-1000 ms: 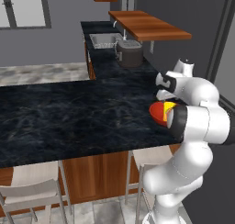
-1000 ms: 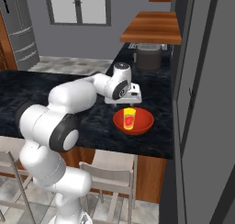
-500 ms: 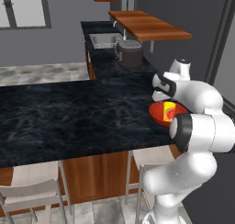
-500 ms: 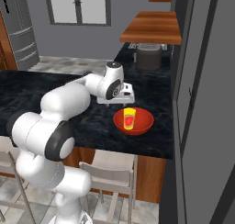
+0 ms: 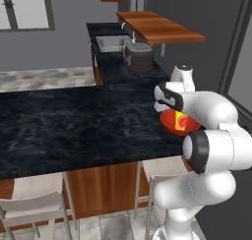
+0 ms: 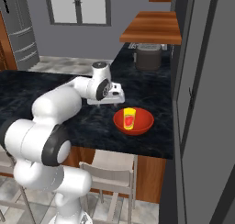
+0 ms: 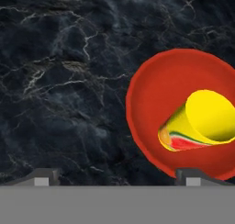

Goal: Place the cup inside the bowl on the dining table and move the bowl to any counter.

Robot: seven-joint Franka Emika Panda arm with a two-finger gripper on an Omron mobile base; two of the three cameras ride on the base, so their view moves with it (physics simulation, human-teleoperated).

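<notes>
The red bowl (image 5: 171,124) (image 6: 144,120) (image 7: 155,95) rests near the right end of the black dining table (image 5: 74,126) (image 6: 27,85) (image 7: 69,81). Inside it stands the yellow cup (image 5: 181,121) (image 6: 130,118) (image 7: 206,117), red mark on its side. My gripper (image 5: 160,107) (image 6: 107,103) (image 7: 114,179) hangs open well above the table, beside the bowl's rim on the side away from the table's end. Nothing is between its fingers. In the hand view one fingertip (image 7: 188,177) shows over the bowl's near rim.
A dark grey pot (image 5: 139,57) (image 6: 149,57) sits on the counter beyond the table, next to a sink (image 5: 110,42) and under a wooden shelf (image 5: 157,27). Pale stools (image 5: 34,204) (image 6: 110,172) stand below the table edge. A dark tall wall (image 6: 202,103) closes the right side.
The hand has slid sideways off the bowl, toward the middle of the table, with its fingers staying open. Bowl and cup have not moved.
</notes>
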